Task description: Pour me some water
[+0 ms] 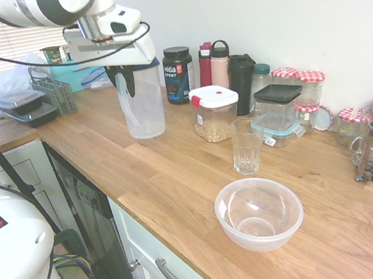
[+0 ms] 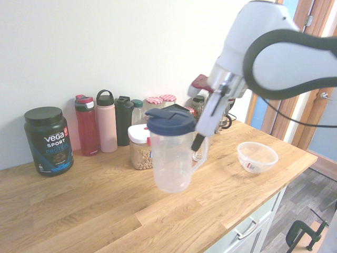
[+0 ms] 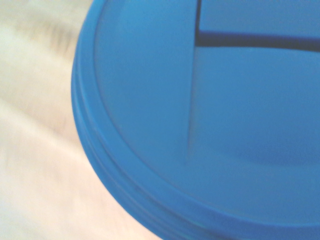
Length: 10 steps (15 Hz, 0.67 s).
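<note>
Tool (image 2: 200,141) clenched on the handle of the pitcher (image 2: 172,158); pitcher hangs clear of the counter (image 2: 79,211), upright or near it.

Second exterior view shows the grip best: dark fingers pinch the clear handle at the pitcher's side, and there is a visible gap between pitcher base and wood. First exterior view hides the fingers behind the pitcher (image 1: 142,104) and the white hand, so the grip can't be read there. It does show what lies beyond the tool along the counter: drinking glass (image 1: 247,146) and, further out toward the counter edge, a clear bowl (image 1: 259,213), both well apart from the tool. Wrist view is mostly the lid (image 3: 210,125), blurred, directly below the tool, with a dark seam for the flip cap.

Pitcher: clear plastic body, dark blue lid (image 2: 169,120) with a flip spout, moulded handle. Can't tell the water level inside; walls look transparent throughout.
</note>
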Available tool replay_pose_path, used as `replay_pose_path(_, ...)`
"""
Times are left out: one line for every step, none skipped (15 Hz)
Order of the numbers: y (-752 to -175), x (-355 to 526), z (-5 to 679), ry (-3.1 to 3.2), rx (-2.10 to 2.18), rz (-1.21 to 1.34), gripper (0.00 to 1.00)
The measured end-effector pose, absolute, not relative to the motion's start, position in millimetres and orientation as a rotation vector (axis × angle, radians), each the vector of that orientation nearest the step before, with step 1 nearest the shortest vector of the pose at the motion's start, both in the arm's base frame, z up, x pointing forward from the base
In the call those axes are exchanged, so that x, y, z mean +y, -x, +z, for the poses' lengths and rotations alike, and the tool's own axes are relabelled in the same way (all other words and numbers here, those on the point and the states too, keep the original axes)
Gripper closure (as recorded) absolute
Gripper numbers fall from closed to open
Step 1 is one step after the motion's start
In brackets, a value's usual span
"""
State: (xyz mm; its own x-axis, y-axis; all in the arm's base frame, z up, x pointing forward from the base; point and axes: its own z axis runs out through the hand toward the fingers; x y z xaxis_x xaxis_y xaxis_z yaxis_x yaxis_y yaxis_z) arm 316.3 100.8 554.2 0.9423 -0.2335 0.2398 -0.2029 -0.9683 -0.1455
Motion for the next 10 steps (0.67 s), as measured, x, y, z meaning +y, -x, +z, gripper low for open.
replay_pose_path(-309.4,81.6,560.1,3.012,0.286,-0.384,1.0)
replay_pose_path(-305.6,60.7,563.9,3.05,0.241,-0.385,1.0)
replay_pose_path(-304.2,39.0,565.7,3.087,0.197,-0.385,1.0)
replay_pose_path(-304.2,16.2,565.9,3.114,0.157,-0.375,1.0)
replay_pose_path(-304.3,-8.0,566.7,3.127,0.111,-0.364,1.0)
replay_pose_path(-303.9,-33.5,568.9,3.132,0.05,-0.346,1.0)
replay_pose_path(-304.3,-61.3,572.0,3.126,-0.016,-0.319,1.0)
replay_pose_path(-307.4,-87.7,577.3,3.111,-0.073,-0.299,1.0)
replay_pose_path(-314.5,-114.2,581.1,3.092,-0.117,-0.279,1.0)
replay_pose_path(-323.3,-139.3,584.7,3.075,-0.155,-0.25,1.0)
